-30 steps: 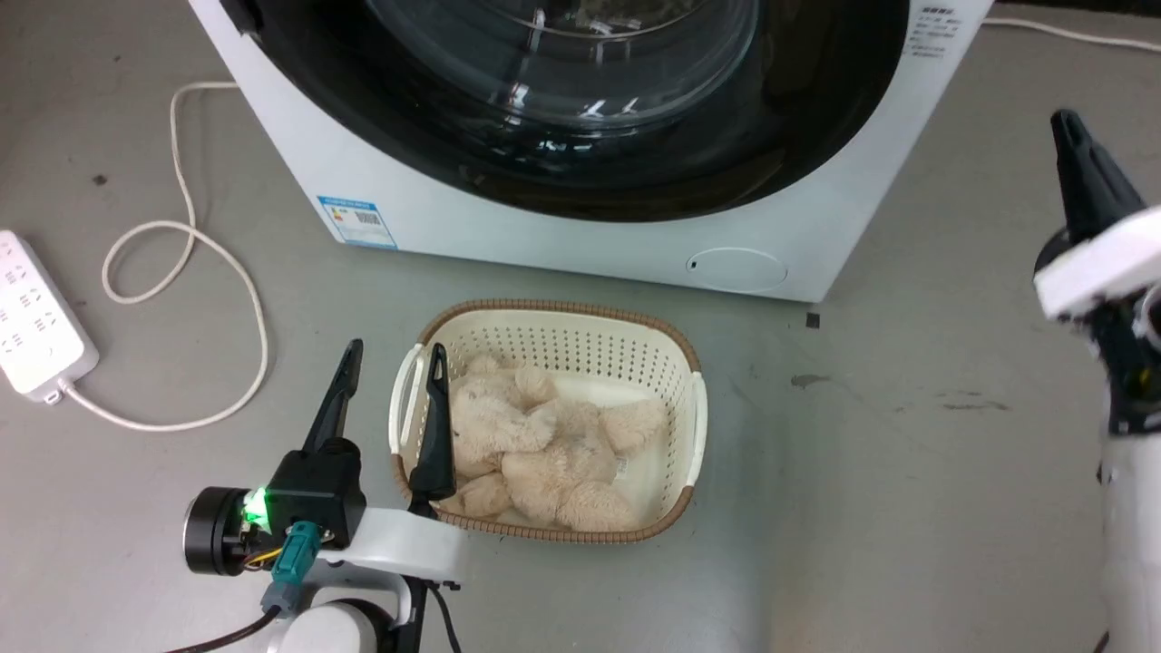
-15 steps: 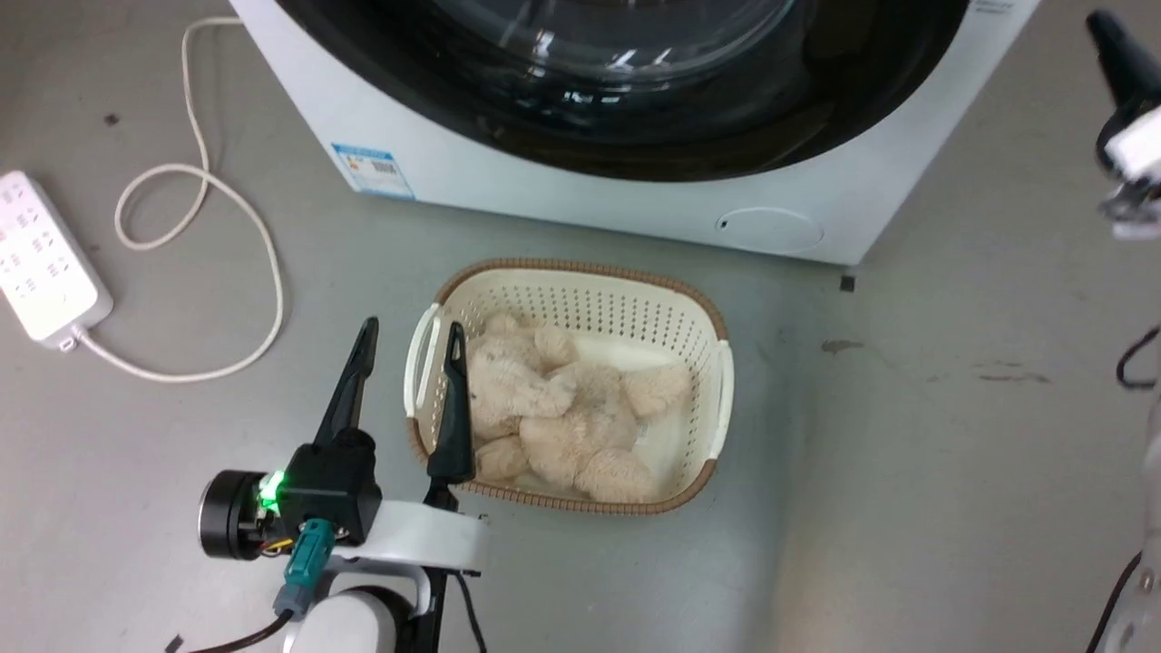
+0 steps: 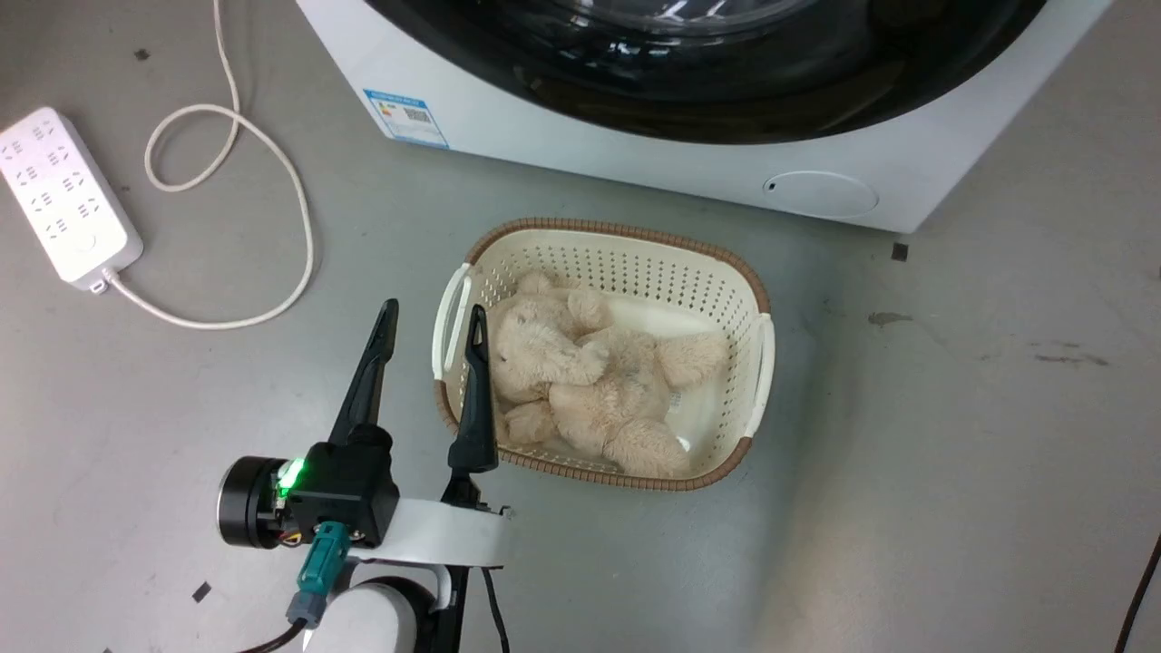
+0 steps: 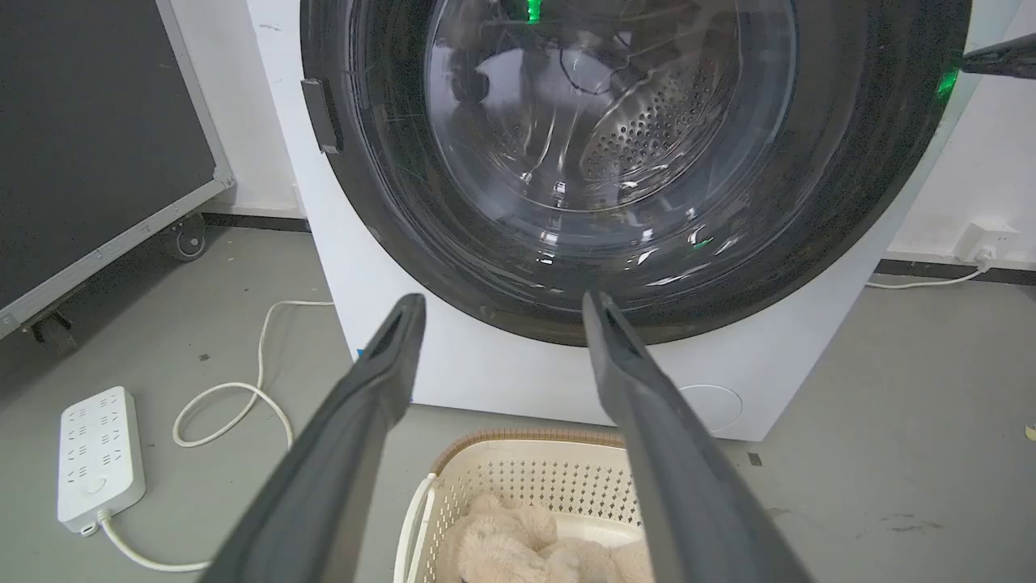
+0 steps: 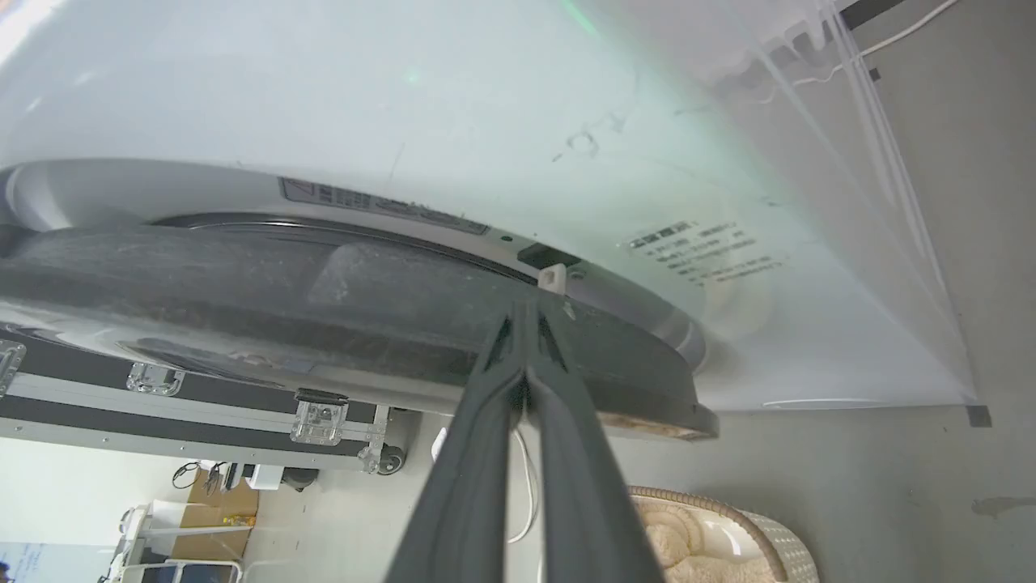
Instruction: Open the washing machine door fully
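The door [image 4: 850, 210], a black disc across the top of the left wrist view, looks shut or barely ajar; round, it has no long axis, its glass facing out over the basket [image 4: 518, 437], hinge [image 4: 322, 113] at frame left. The right claw [image 5: 524, 312], fingers pressed together on nothing, noses the rim by the latch [image 5: 553, 278]: best to hook behind that edge and swing an arc about the hinge. The left claw [image 4: 502, 312] hangs spread.

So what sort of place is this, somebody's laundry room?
Probably a lab or workshop, not a home: the washing machine stands on bare grey floor beside a wheeled black flight case.
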Motion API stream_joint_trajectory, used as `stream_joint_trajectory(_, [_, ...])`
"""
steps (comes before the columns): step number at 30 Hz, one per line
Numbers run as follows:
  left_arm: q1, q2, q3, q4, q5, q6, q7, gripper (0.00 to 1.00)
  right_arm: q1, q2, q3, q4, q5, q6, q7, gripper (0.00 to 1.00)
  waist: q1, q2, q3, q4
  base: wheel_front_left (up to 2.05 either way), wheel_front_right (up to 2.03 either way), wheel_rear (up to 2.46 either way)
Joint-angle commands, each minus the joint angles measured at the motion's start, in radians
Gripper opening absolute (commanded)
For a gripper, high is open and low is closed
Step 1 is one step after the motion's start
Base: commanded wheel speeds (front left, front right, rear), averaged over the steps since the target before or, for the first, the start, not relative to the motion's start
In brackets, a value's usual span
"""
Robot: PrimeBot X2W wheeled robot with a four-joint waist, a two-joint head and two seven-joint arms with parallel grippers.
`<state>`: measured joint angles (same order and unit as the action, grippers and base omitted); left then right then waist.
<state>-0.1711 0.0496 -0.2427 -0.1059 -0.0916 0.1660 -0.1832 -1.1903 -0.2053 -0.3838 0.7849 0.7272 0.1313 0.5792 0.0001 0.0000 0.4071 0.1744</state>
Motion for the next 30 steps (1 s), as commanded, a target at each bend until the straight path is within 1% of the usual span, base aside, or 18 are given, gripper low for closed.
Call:
stream_joint_trajectory(1, [-0.021, 0.001, -0.009, -0.01, -0.004, 0.011, -0.011, 1.0, -0.058, -0.013, -0.015, 0.04, 0.023, 0.0, 0.021, 0.0, -0.0001, 0.0, 0.012, 0.008, 0.0, 0.0, 0.0])
stream_joint_trajectory(10, [-0.042, 0.001, -0.037, -0.029, -0.014, 0.033, -0.03, 1.0, -0.2, -0.027, -0.055, 0.166, 0.072, 0.0, 0.098, 0.0, -0.0001, 0.0, 0.047, 0.022, 0.0, 0.0, 0.0])
stream_joint_trajectory(16, [-0.053, 0.001, -0.049, -0.031, -0.019, 0.04, -0.042, 1.0, -0.267, -0.042, -0.065, 0.234, 0.095, 0.0, 0.156, 0.0, -0.0001, 0.0, 0.061, 0.028, 0.0, 0.0, 0.0])
stream_joint_trajectory(20, [-0.059, 0.001, -0.055, -0.031, -0.022, 0.045, -0.051, 1.0, -0.296, -0.039, -0.067, 0.265, 0.114, 0.0, 0.198, 0.0, -0.0001, 0.0, 0.066, 0.029, 0.0, 0.0, 0.0])
stream_joint_trajectory(25, [-0.063, 0.001, -0.066, -0.032, -0.027, 0.052, -0.061, 1.0, -0.305, -0.039, -0.083, 0.302, 0.15, 0.0, 0.263, 0.0, -0.0001, 0.0, 0.055, 0.032, 0.0, 0.0, 0.0])
stream_joint_trajectory(30, [-0.05, 0.001, -0.064, -0.015, -0.032, 0.051, -0.072, 1.0, -0.249, -0.03, -0.078, 0.319, 0.17, -0.001, 0.328, 0.0, -0.0001, 0.0, 0.013, 0.029, 0.0, 0.0, 0.0])
